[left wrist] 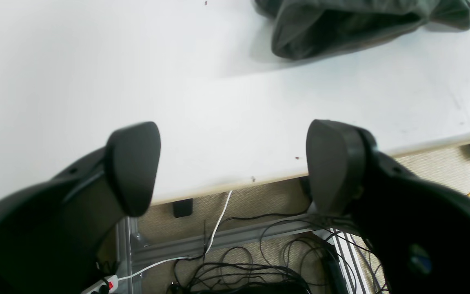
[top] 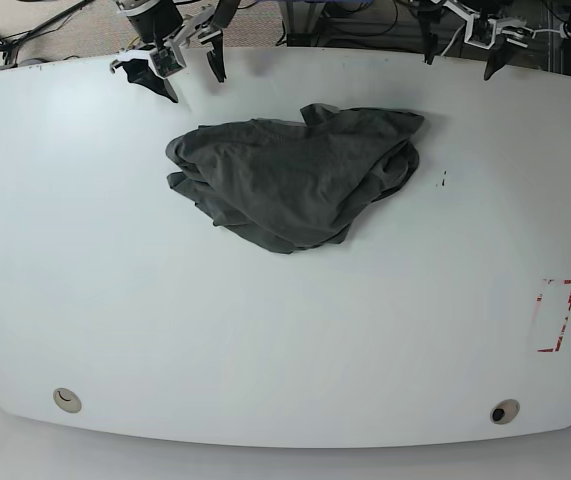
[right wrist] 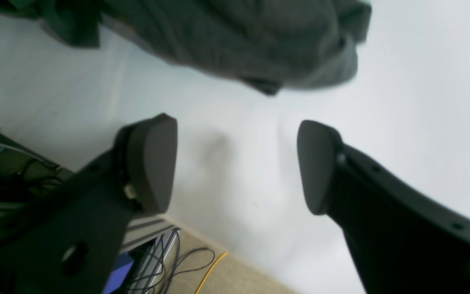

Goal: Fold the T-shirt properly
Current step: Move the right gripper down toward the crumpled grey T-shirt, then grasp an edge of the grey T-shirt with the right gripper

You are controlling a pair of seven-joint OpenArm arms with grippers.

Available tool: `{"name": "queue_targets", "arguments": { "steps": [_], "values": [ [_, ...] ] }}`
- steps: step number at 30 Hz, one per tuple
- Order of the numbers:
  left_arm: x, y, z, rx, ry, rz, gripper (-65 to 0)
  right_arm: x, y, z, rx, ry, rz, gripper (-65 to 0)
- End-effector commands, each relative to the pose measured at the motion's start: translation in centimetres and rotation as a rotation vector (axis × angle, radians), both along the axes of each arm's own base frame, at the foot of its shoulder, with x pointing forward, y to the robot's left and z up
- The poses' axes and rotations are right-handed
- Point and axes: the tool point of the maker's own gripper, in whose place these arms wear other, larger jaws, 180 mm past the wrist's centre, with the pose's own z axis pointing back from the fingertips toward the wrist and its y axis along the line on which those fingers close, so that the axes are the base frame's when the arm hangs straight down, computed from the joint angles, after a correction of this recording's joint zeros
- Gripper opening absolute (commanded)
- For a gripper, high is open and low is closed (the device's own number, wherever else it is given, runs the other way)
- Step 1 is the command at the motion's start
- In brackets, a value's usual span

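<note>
The dark charcoal-grey T-shirt (top: 295,175) lies crumpled in a heap on the white table (top: 265,330), a little behind its middle. One bunched edge of the T-shirt (left wrist: 341,28) shows at the top of the left wrist view, and the T-shirt (right wrist: 235,41) also fills the top of the right wrist view. My left gripper (top: 460,55) hovers at the table's far edge on the right, open and empty. My right gripper (top: 193,72) hangs at the far edge on the left, open and empty, a short way from the cloth. Both the left gripper (left wrist: 233,167) and the right gripper (right wrist: 237,163) show wide gaps between their fingers.
A red rectangle mark (top: 555,315) sits at the table's right side. Two round holes (top: 65,400) (top: 505,412) are near the front edge. Cables (left wrist: 239,261) and a metal frame lie on the floor beyond the far edge.
</note>
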Motion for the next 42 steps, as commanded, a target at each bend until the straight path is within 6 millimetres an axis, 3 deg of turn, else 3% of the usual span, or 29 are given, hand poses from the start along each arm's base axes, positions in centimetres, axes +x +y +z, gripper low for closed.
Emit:
{"name": "queue_targets", "arguments": {
  "steps": [1, 7, 17, 27, 36, 38, 42],
  "values": [
    [0.0, 0.0, 0.8, -0.004, -0.027, -0.002, -12.5, 0.4, 1.7, 1.0, 0.034, -0.038, 0.086, -21.4],
    [0.0, 0.0, 0.8, -0.003, -0.027, -0.001, -12.5, 2.1, 4.0, 1.7, 0.033, -0.097, 0.217, -21.4],
    [-0.1, 0.0, 0.7, -0.001, -0.021, 0.0, -12.5, 3.7, 7.2, -0.1, -0.147, -0.123, 0.42, -21.4],
    [-0.3, 0.1, 0.7, 0.0, -0.018, 0.001, -12.5, 6.9, 6.4, -2.1, -0.196, -0.124, 0.417, -21.4],
    [-0.3, 0.1, 0.6, 0.0, -0.017, 0.001, -12.5, 8.1, 5.4, -3.6, -0.223, -0.101, 0.408, -21.9],
    [-0.2, 0.1, 0.6, 0.0, -0.018, 0.001, -12.5, 8.1, 5.4, -3.7, -0.223, -0.1, 0.408, -26.2],
    [-0.1, 0.1, 0.7, 0.0, -0.022, 0.001, -12.5, 8.0, 5.4, -3.9, -0.222, -0.093, 0.406, -45.8]
  ]
}}
